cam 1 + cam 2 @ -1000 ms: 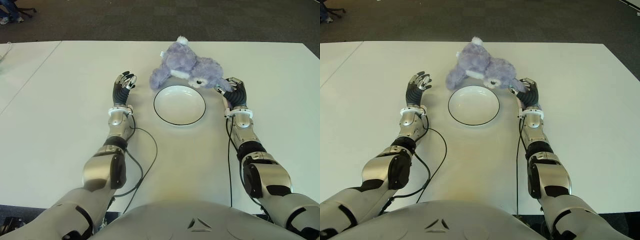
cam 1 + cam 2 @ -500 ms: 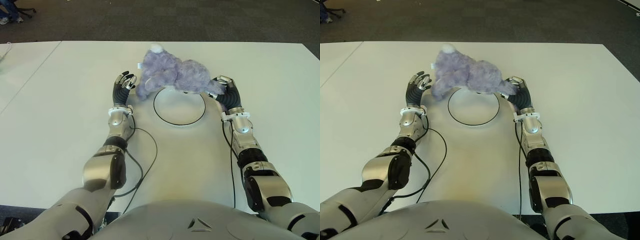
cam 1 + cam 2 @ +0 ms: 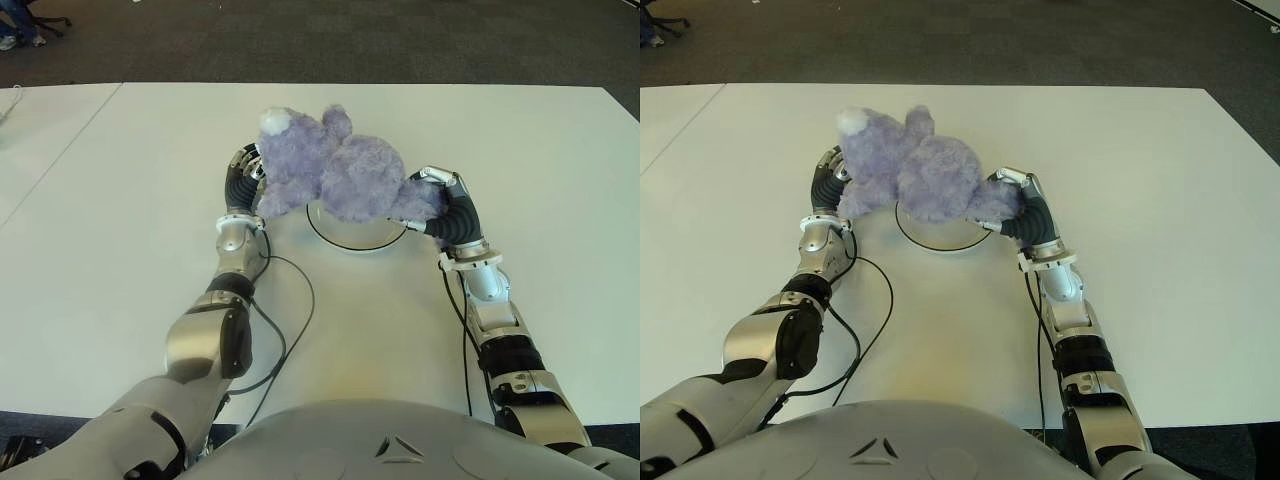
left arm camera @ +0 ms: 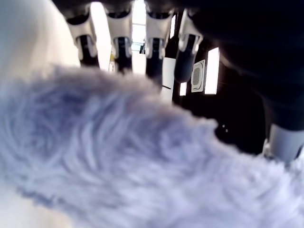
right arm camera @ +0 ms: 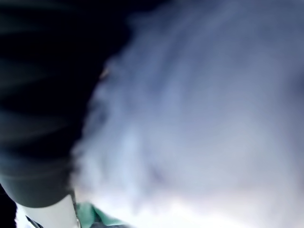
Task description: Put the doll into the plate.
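The right hand (image 3: 443,205) curls its fingers around one end of the purple doll (image 3: 335,178), holding it above the plate (image 3: 372,238); the left hand (image 3: 240,180), fingers extended, shows just behind the doll's other end.

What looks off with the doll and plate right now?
The doll sprawls crosswise over the plate, covering most of it, its tail end spilling past the rim toward the left hand. The right hand grips the other end. Nothing looks damaged or spilled.
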